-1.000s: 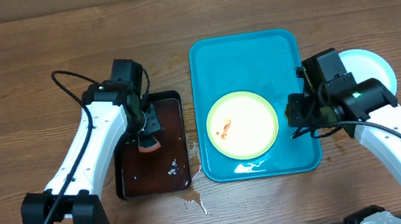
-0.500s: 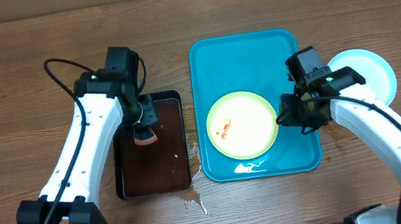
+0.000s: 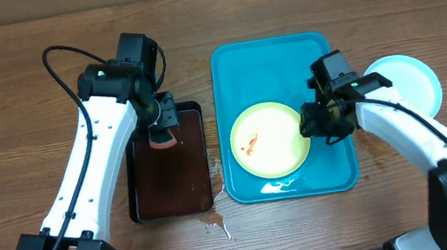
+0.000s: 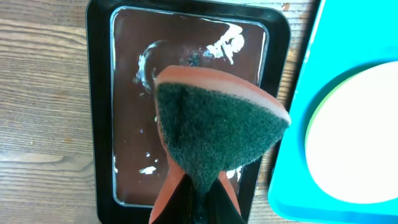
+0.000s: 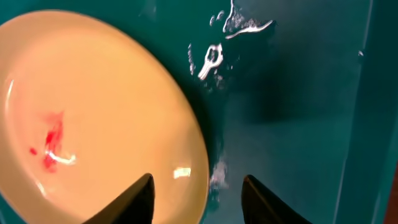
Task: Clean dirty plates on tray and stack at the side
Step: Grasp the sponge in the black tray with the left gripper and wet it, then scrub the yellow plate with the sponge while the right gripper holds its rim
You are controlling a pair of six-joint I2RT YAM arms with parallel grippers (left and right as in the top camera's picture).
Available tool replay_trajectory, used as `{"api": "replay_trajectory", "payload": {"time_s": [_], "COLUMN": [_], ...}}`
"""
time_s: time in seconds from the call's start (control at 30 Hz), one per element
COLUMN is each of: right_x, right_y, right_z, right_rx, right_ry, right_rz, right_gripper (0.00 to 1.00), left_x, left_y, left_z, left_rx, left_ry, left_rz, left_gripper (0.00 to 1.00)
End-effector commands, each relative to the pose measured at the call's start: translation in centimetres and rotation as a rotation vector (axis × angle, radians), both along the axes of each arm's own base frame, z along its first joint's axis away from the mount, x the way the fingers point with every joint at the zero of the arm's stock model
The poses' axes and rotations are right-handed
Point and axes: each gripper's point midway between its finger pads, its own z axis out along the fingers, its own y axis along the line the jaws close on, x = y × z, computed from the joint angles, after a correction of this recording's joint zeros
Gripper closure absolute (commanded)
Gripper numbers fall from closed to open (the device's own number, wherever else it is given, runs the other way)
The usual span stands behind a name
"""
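Note:
A pale yellow-green plate (image 3: 276, 138) with a red-orange smear (image 3: 249, 146) lies on the turquoise tray (image 3: 268, 66). My right gripper (image 3: 309, 122) hangs low over the plate's right rim. In the right wrist view this gripper (image 5: 198, 186) is open, one finger over the plate (image 5: 93, 112) and the other over wet tray floor (image 5: 298, 112). A pale blue-white plate (image 3: 410, 81) rests on the table right of the tray. My left gripper (image 3: 163, 130) is shut on an orange-and-green sponge (image 4: 214, 124) above the black tray (image 4: 99, 124).
The black tray (image 3: 141, 193) of dark liquid sits left of the turquoise tray. Water is spilled on the wood (image 3: 218, 222) near their front corners, and droplets lie on the tray floor (image 5: 217, 53).
My right gripper has moved left onto the plate's right rim, its jaws spreading wider. My left arm has lifted the sponge higher above the black tray.

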Motion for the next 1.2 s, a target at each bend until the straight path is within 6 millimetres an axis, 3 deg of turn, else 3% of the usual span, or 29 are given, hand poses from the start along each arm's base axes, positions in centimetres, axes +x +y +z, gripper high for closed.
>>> {"api": "replay_trajectory", "payload": {"time_s": [0.0, 0.1, 0.17, 0.2, 0.33, 0.47, 0.57, 0.7, 0.97, 1.07, 1.17], "right_x": [-0.7, -0.8, -0.8, -0.8, -0.9, -1.4, -1.5, -1.5, -1.6, -1.6, -1.8], "right_y": [-0.5, -0.4, -0.1, 0.0, 0.0, -0.1, -0.2, -0.2, -0.2, -0.2, -0.2], "right_z": [-2.6, -3.7, -4.0, -4.0, -4.0, -4.1, -4.1, -4.1, -4.1, -4.1, -4.1], "right_rx": [-0.031, -0.031, -0.015, -0.011, -0.01, -0.016, -0.016, -0.017, -0.017, -0.017, -0.019], "right_ry": [0.055, 0.076, 0.084, 0.085, 0.092, 0.11, 0.114, 0.115, 0.118, 0.119, 0.125], "right_rz": [0.005, 0.006, 0.009, 0.008, 0.006, 0.007, 0.007, 0.007, 0.007, 0.007, 0.007], "right_gripper": [0.64, 0.76, 0.94, 0.96, 0.96, 0.96, 0.96, 0.96, 0.96, 0.96, 0.96], "left_x": [0.4, 0.2, 0.2, 0.3, 0.8, 1.5, 1.6, 1.5, 1.0, 0.4, 0.2], "left_y": [-0.5, -0.8, -1.5, -2.1, -6.1, -11.8, -16.1, -19.7, -21.1, -21.9, -21.1], "left_z": [1.2, 1.2, 1.2, 1.3, 1.8, 2.2, 1.4, -2.1, -11.9, -13.7, -14.5], "left_rx": [-0.015, -0.03, -0.061, -0.087, -0.198, -0.273, -0.308, -0.316, -0.277, -0.312, -0.27], "left_ry": [-0.034, -0.028, -0.027, -0.031, -0.07, -0.146, -0.173, -0.116, 0.097, 0.156, 0.169], "left_rz": [-0.031, -0.032, -0.039, -0.049, -0.101, -0.181, -0.237, -0.227, -0.169, -0.181, -0.17], "left_gripper": [0.96, 0.96, 0.96, 0.96, 0.96, 0.96, 0.96, 0.96, 0.96, 0.96, 0.96]}}
